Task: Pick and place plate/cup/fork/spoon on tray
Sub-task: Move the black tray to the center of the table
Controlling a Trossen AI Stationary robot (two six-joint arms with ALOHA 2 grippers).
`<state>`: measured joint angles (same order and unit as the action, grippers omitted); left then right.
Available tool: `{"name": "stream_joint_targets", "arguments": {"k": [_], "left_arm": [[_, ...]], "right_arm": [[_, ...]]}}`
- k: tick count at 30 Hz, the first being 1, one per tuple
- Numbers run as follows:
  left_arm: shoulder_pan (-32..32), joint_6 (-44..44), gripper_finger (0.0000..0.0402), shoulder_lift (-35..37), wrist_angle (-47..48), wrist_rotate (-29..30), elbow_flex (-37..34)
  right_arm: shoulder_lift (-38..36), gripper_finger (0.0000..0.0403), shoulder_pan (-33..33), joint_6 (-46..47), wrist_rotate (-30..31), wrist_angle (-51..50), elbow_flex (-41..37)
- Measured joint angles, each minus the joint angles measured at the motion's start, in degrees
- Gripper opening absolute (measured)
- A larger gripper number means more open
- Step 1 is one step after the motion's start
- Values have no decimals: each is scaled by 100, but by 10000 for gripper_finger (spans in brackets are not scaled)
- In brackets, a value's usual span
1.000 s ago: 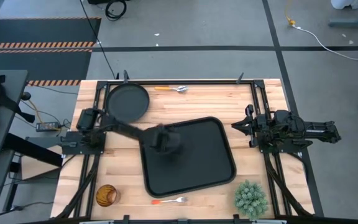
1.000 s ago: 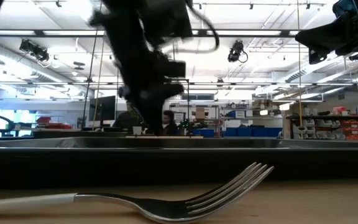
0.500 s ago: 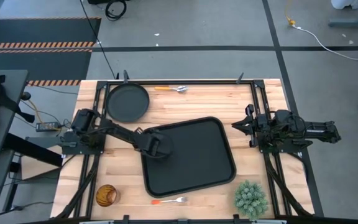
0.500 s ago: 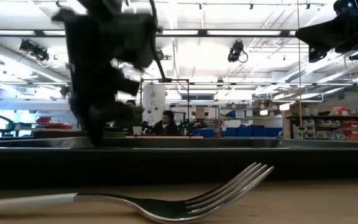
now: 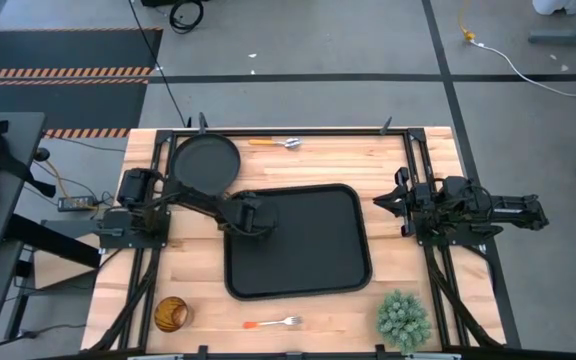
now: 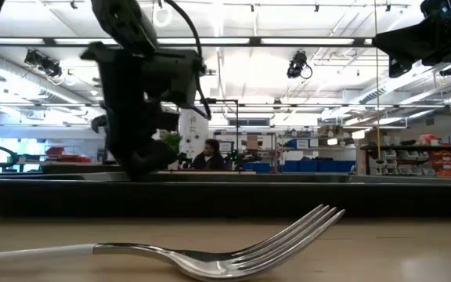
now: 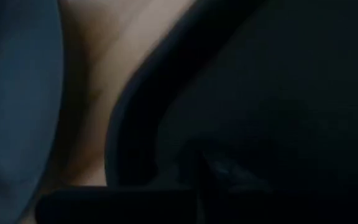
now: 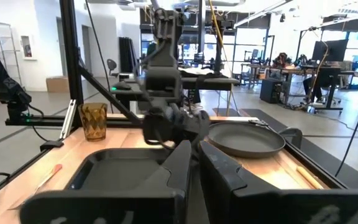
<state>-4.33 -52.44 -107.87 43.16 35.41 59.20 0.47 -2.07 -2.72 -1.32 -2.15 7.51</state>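
Reaching low over the tray's left edge, my left gripper sits at its rim; I cannot tell whether it grips the rim, but it is shut. My right gripper waits raised at the table's right side, fingers together. The plate lies at the back left, the spoon just beside it, the cup front left, the fork in front of the tray.
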Motion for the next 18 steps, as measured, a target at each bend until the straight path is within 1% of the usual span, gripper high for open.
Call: {"name": "stream_joint_targets", "arguments": {"k": [2, 8, 11, 14, 16, 18], "left_arm": [[133, 273, 8, 2, -250, 109, -2], [493, 1022, 8, 2, -1065, 122, 0], [591, 1155, 9, 30, -1112, -131, 0], [456, 1079, 9, 168, -1043, -617, 0], [219, 937, 9, 248, -1036, -780, 3], [-57, 728, 9, 334, -1011, -818, 3]], "right_arm": [[0, 38, 0, 2, 0, -4, 0], [0, 38, 0, 2, 0, -2, 2], [0, 38, 0, 1, 0, -2, 0], [0, 38, -1, 2, 0, -3, 0], [0, 38, -2, 2, 0, -3, 1], [0, 38, -2, 0, 0, -2, 0]]}}
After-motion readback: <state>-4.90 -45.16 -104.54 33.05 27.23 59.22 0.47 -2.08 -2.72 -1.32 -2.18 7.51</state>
